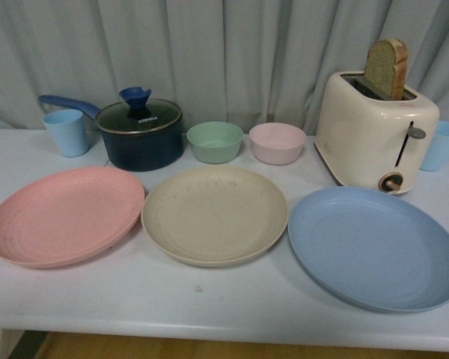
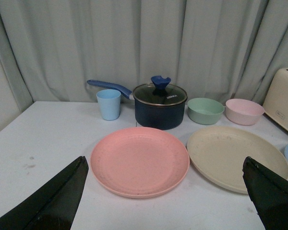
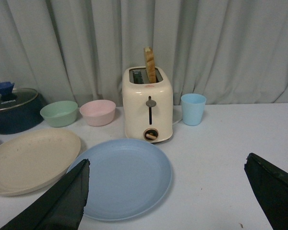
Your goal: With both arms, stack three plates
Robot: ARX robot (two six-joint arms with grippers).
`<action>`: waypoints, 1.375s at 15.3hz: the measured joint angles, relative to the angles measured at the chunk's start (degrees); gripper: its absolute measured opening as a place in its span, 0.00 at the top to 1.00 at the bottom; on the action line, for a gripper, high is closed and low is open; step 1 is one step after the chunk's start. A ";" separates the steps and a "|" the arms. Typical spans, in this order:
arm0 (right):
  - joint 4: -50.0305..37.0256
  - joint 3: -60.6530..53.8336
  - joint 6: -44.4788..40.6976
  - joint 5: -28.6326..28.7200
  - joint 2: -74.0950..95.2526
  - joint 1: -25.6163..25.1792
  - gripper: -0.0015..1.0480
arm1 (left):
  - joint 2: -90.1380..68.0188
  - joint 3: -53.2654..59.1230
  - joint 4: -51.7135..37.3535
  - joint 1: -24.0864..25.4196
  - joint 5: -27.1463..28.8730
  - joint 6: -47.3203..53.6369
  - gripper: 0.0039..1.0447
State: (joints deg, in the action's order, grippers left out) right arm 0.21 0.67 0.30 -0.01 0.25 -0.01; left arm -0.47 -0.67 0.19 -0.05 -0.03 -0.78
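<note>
Three plates lie side by side along the front of the white table: the pink plate (image 1: pixel 63 215) on the left, the beige plate (image 1: pixel 215 214) in the middle, the blue plate (image 1: pixel 375 247) on the right. Neither arm shows in the front view. My left gripper (image 2: pixel 165 165) hangs open above the table's front, with the pink plate (image 2: pixel 139 160) and beige plate (image 2: pixel 235 155) beyond its black fingers (image 2: pixel 62 196). My right gripper (image 3: pixel 167 167) is open too, the blue plate (image 3: pixel 122 176) lying partly behind one finger (image 3: pixel 62 199). Nothing is held.
Behind the plates stand a light blue cup (image 1: pixel 66 132), a dark blue lidded pot (image 1: pixel 140 134), a green bowl (image 1: pixel 215 141), a pink bowl (image 1: pixel 277 143), a cream toaster (image 1: pixel 374 131) holding a bread slice, and a second blue cup (image 1: pixel 441 144). A grey curtain closes the back.
</note>
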 joint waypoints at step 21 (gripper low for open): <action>0.00 0.00 0.00 0.00 0.00 0.00 0.06 | 0.00 0.00 0.00 0.00 0.02 0.00 0.06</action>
State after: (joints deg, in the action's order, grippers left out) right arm 0.21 0.67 0.30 -0.01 0.25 -0.01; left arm -0.47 -0.67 0.19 -0.05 -0.01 -0.78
